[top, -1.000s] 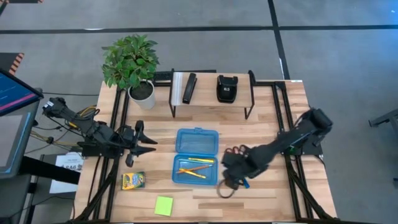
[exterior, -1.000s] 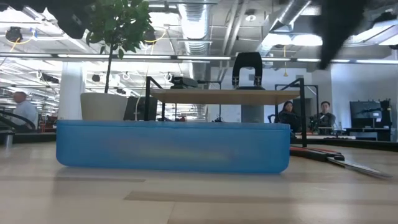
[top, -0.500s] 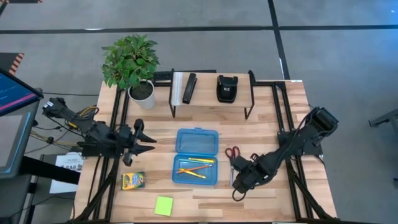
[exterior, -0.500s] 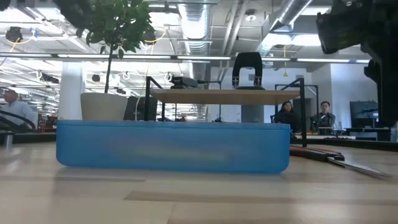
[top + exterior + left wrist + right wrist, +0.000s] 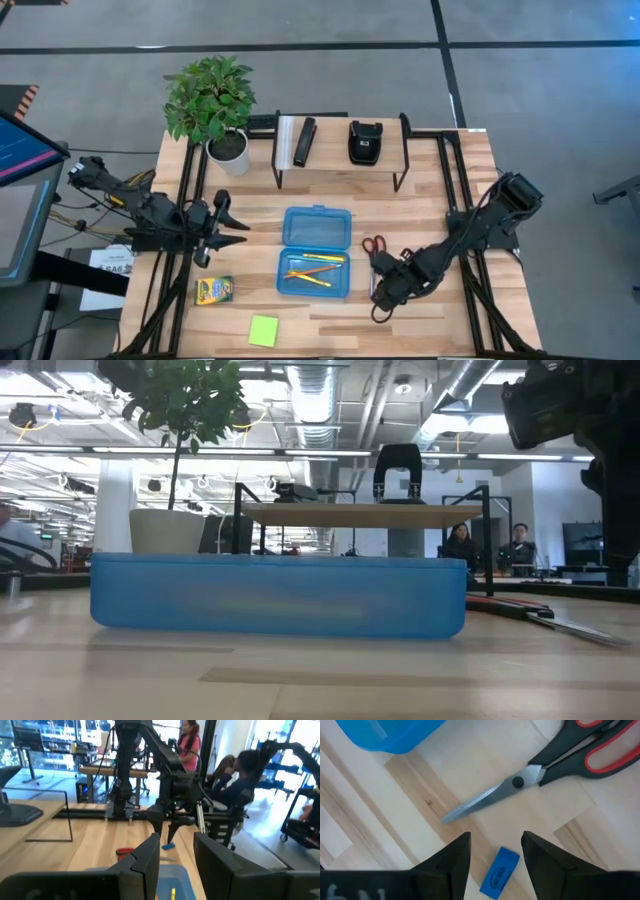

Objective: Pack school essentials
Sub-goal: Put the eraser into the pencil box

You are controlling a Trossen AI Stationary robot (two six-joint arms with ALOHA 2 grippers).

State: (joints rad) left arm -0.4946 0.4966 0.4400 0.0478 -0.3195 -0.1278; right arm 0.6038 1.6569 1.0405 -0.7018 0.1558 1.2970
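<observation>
Here, view by view, is what you have in front of you.

High view – worktop (image 5: 430, 170): pale wood, with a potted plant (image 5: 210, 100) at the far left corner and a low shelf (image 5: 340, 145) beside it carrying a black bar (image 5: 304, 142) and a black hole punch.
High view – blue case (image 5: 316, 252): open in the middle of the worktop; you can see orange and yellow pencils (image 5: 314, 266) lying in its near half.
High view – scissors (image 5: 374, 250): red handles, flat on the worktop just right of the case.
High view – crayon box (image 5: 213, 290): left of the case, near the front.
High view – sticky-note pad (image 5: 263, 330): lime, at the front edge, apart from the case.
High view – left gripper (image 5: 237, 232): parked left of the case, pointing at it, nothing in it.
High view – right gripper (image 5: 380, 298): low over the worktop right of the case, just in front of the scissors.

Low view – case (image 5: 277, 595): its blue wall fills the middle; the shelf and plant stand behind it, and people sit in the room beyond.

Left wrist view – left gripper (image 5: 176, 860): your fingers stand partly apart with empty air between them; the right arm shows across the worktop.

Right wrist view – right gripper (image 5: 495, 852): fingers spread, holding nothing.
Right wrist view – eraser (image 5: 499, 873): small, blue, lying on the wood between the two fingertips, untouched.
Right wrist view – scissors (image 5: 545, 770): closed blades pointing to the lower left, just beyond the eraser.
</observation>
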